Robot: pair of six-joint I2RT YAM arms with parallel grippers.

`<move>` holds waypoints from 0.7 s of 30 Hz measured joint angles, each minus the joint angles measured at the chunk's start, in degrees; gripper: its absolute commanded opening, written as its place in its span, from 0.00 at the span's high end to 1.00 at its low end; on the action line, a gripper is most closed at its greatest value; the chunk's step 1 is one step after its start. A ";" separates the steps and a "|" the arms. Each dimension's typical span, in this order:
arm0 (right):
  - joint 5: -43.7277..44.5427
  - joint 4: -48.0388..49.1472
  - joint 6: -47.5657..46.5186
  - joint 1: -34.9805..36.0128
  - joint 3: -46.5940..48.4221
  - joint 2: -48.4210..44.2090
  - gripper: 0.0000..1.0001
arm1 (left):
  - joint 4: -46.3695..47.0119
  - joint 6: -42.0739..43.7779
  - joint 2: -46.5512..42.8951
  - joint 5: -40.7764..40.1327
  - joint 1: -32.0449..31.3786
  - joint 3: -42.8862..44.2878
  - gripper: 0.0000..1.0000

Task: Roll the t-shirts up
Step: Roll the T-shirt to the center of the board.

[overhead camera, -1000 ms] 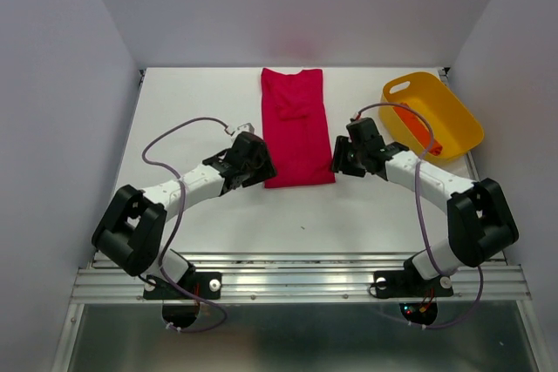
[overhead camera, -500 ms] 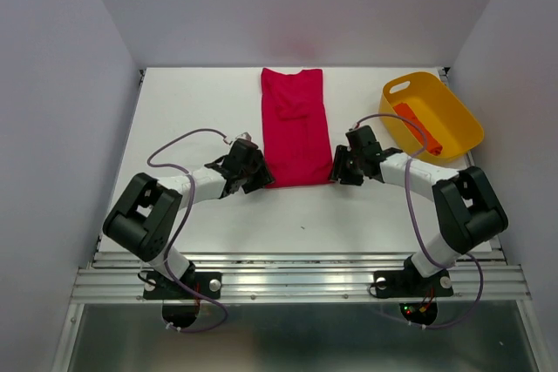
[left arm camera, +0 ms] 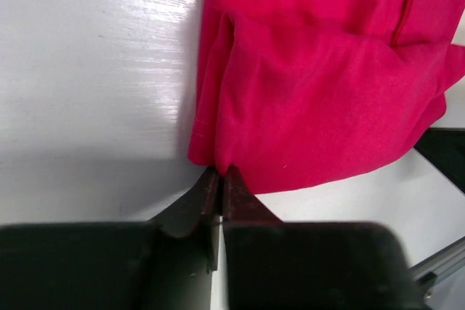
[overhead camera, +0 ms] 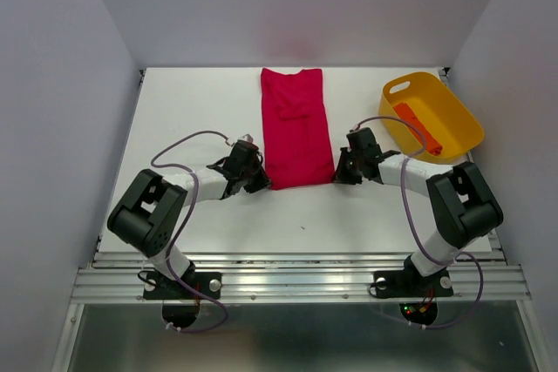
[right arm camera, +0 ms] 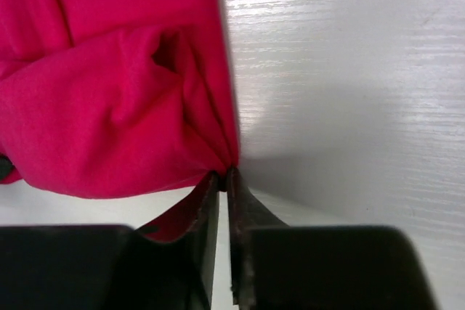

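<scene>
A crimson t-shirt [overhead camera: 295, 126] lies folded into a long strip down the middle of the white table [overhead camera: 192, 111]. My left gripper [overhead camera: 259, 179] is shut on its near left corner [left arm camera: 218, 157], and the cloth bunches up at the pinch. My right gripper [overhead camera: 338, 172] is shut on the near right corner [right arm camera: 229, 161], where the hem puckers. The near edge of the crimson t-shirt [right arm camera: 109, 121] lies on the table between the two grips. An orange-red rolled t-shirt [overhead camera: 417, 127] lies inside the yellow tub.
The yellow tub [overhead camera: 453, 111] with handles stands at the right side of the table, close behind my right arm. White walls enclose the table on three sides. A metal rail [overhead camera: 296, 283] runs along the near edge.
Both grippers came down to the shirt's near corners and closed on them. The near edge of the shirt has bunched up slightly.
</scene>
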 measured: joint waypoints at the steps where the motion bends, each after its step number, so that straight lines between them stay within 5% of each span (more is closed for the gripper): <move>1: -0.20 0.22 0.11 0.00 -0.11 0.07 0.97 | -0.02 0.00 0.15 0.11 0.00 0.00 1.00; 11: -2.95 2.34 0.04 -0.02 -3.19 -1.84 0.99 | -1.40 0.02 -0.81 0.00 0.00 0.00 1.00; 21: -6.32 0.46 1.44 1.62 -9.84 -10.60 0.99 | -6.78 -0.92 -11.02 0.28 -1.05 -2.75 1.00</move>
